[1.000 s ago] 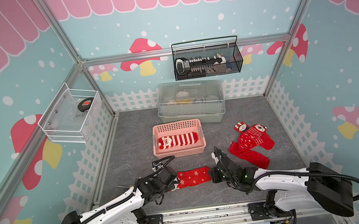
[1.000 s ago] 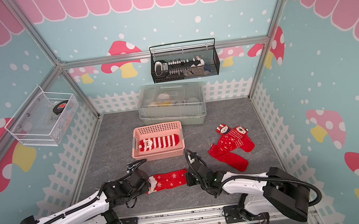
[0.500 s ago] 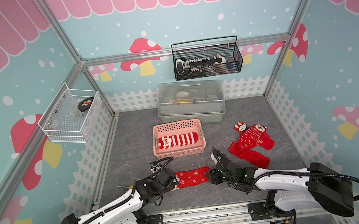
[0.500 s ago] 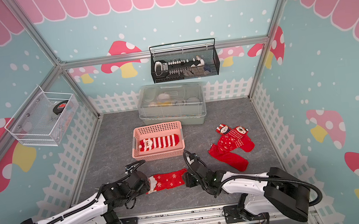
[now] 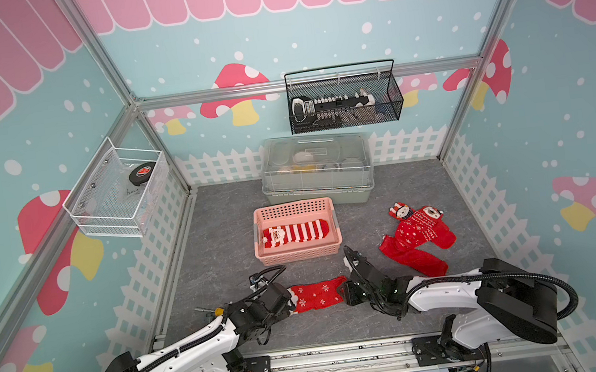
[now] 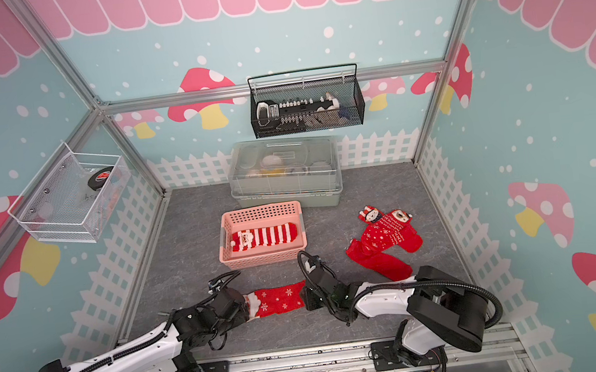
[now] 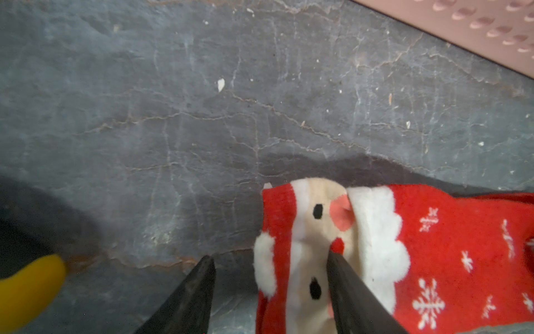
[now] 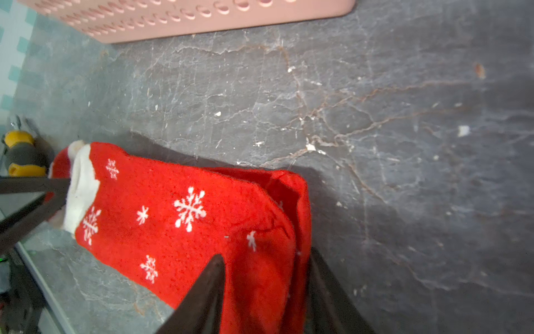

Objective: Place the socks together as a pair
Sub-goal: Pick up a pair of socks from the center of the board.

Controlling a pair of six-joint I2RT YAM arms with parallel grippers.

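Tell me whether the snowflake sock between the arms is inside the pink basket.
No, the snowflake sock sits outside, in front of the pink basket, which holds a striped Santa sock.

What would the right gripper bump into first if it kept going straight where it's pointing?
The snowflake sock: its toe end lies between the jaws of the right gripper. Past the sock, probably roughly in line, sits the left gripper.
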